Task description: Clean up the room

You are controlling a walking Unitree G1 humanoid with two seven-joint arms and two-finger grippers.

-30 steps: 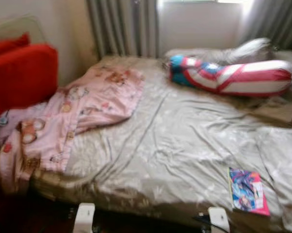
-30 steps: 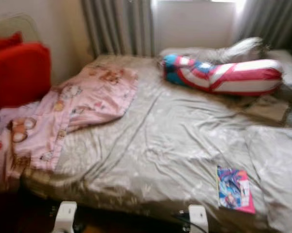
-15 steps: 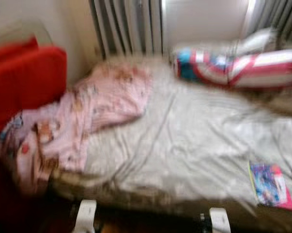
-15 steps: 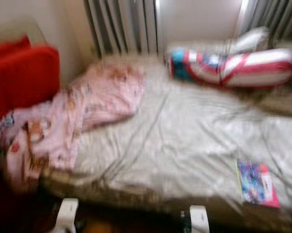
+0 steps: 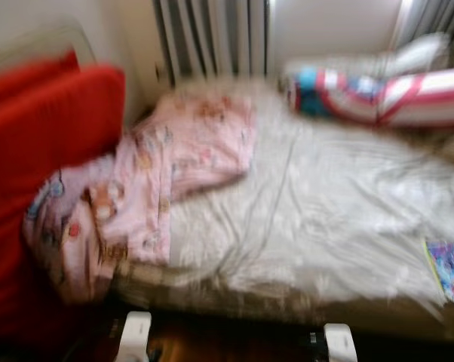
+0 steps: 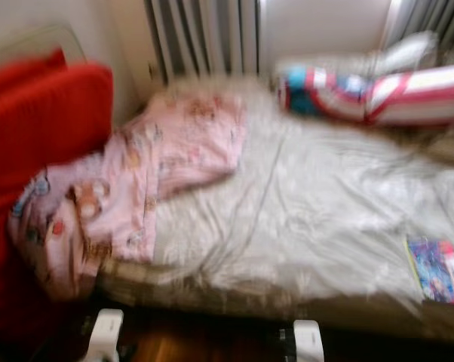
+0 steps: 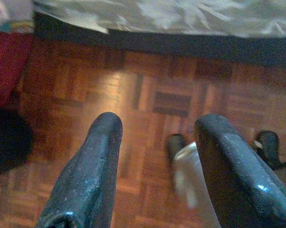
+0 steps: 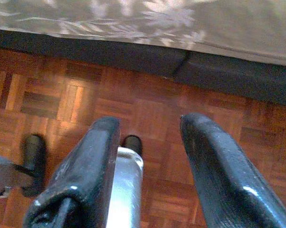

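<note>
Both arms hung low by the bed [image 5: 348, 226] | left gripper [image 7: 157, 161] and right gripper [image 8: 150, 161] wide, holding nothing (only floor below) | pink blanket [image 5: 159, 181] messy, needs tidying.

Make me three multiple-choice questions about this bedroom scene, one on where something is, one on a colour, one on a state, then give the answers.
1. Where does the pink blanket lie?
A. on the floor
B. on the bed's left side, spilling over the edge
C. over the striped bolster

2. What colour is the cushion left of the bed?
A. red
B. blue
C. green

3. How do the left gripper's jaws stand?
A. shut on a book
B. shut, empty
C. open, empty

Answers: 1 B, the blanket drapes off the left edge. 2 A, it is plainly red. 3 C, bare parquet floor shows between the jaws.
</note>
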